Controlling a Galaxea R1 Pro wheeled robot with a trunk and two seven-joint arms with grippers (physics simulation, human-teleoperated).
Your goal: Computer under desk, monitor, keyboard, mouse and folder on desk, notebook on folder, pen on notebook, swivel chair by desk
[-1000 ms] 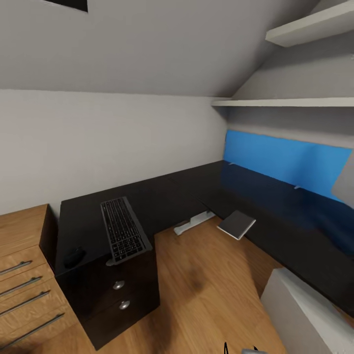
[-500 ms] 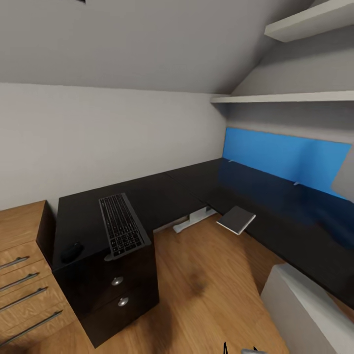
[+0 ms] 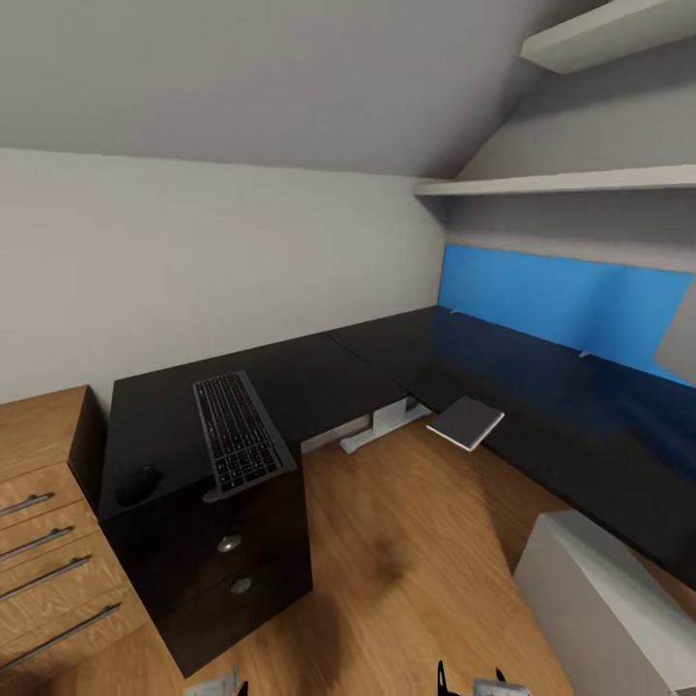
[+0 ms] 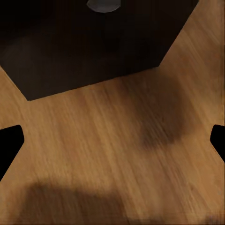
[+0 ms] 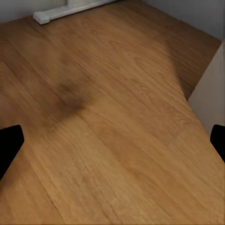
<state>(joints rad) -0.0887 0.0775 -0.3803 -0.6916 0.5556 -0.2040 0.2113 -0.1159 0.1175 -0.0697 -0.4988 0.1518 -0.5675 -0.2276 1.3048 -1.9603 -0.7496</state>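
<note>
A black keyboard (image 3: 237,435) lies on the left wing of the black L-shaped desk (image 3: 319,372), above its drawers. A dark mouse (image 3: 138,483) sits at the desk's left front corner, left of the keyboard. A flat grey item (image 3: 467,422), either notebook or folder, overhangs the inner edge of the right wing. My left gripper (image 4: 112,145) is open over wooden floor in front of the desk's drawer block (image 4: 89,42). My right gripper (image 5: 112,145) is open over bare floor. Both gripper tops peek in at the head view's bottom edge.
A wooden drawer unit (image 3: 43,522) stands left of the desk. A pale grey box (image 3: 609,599) stands on the floor at lower right. A blue panel (image 3: 561,309) backs the right wing, with shelves (image 3: 580,179) above. The desk's white foot (image 5: 65,11) lies ahead.
The camera has shifted, so the whole scene sits slightly higher in the picture. The top of my left gripper has come into the bottom edge. Desk items have not moved.
</note>
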